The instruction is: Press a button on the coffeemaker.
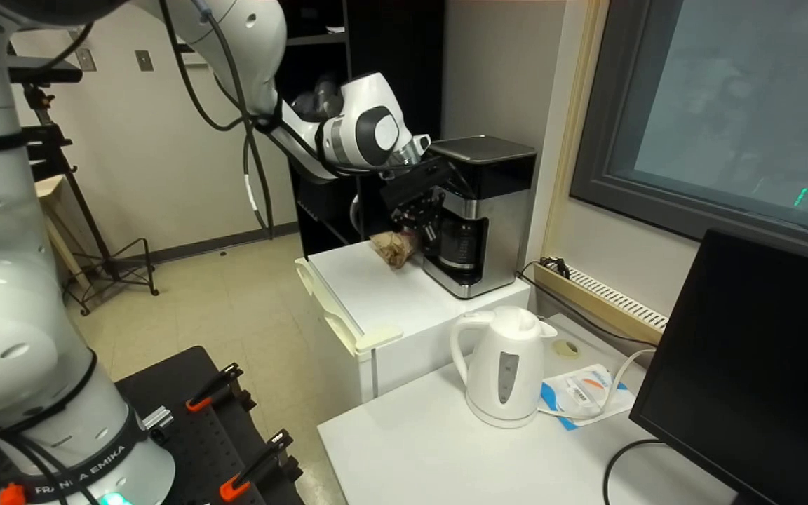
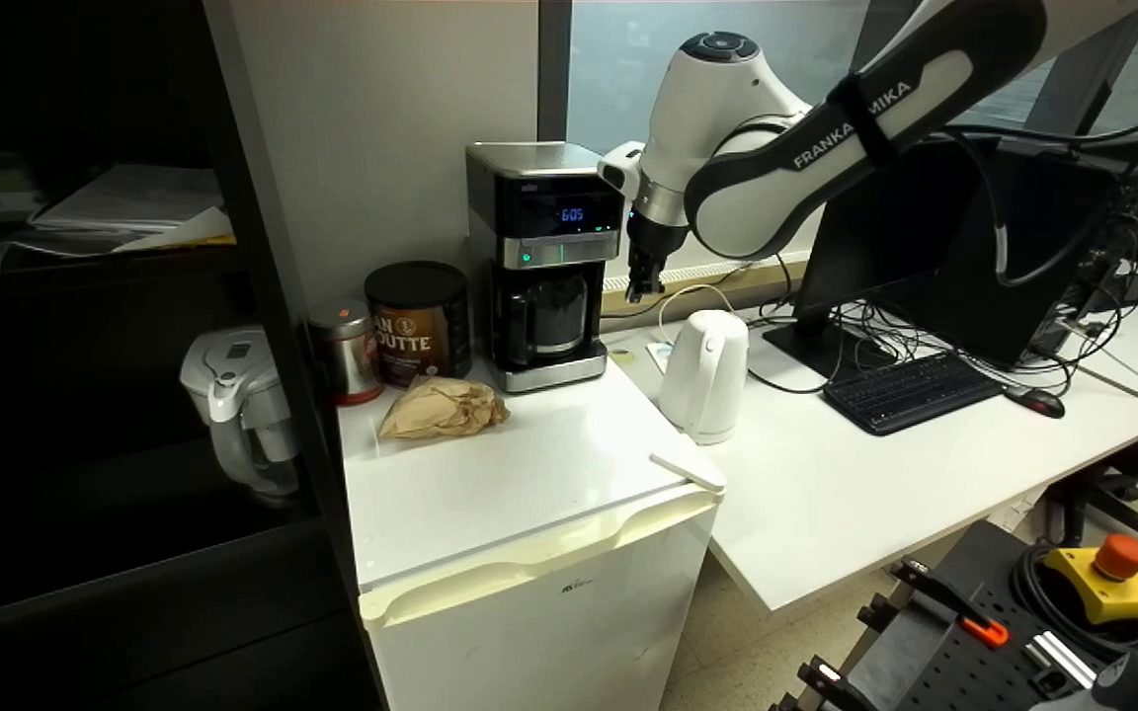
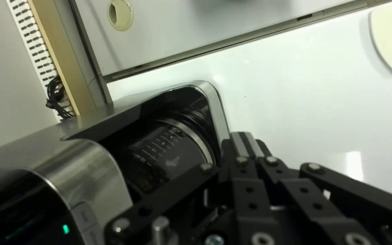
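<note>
Closed, empty claw near the coffeemaker
Likely heavy, stiff; glass jug fragile. Press a front button, no grip needed.

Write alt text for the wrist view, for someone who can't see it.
A robot's closed black fingers extend from the bottom edge beside a black-and-silver coffeemaker, which appears sideways on a white surface. Its dark glass carafe sits inside; a green light glows at lower left.
</note>
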`<act>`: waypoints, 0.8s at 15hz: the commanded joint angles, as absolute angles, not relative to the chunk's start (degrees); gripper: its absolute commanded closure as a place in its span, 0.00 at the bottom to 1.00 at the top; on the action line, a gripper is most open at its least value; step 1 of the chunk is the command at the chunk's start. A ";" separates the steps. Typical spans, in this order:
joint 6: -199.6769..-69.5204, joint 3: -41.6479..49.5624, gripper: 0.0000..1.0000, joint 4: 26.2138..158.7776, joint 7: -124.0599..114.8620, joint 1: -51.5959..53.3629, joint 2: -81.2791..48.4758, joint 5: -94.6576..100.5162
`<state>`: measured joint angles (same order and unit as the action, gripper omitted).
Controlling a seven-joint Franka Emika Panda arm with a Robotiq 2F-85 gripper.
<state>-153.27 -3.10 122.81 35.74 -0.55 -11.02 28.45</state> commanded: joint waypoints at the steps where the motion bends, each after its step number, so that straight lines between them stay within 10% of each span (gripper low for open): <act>1: -151.97 -2.64 1.00 126.15 36.46 1.04 -7.76 31.67; 12: -148.76 -3.79 1.00 133.58 42.84 1.69 -1.79 28.96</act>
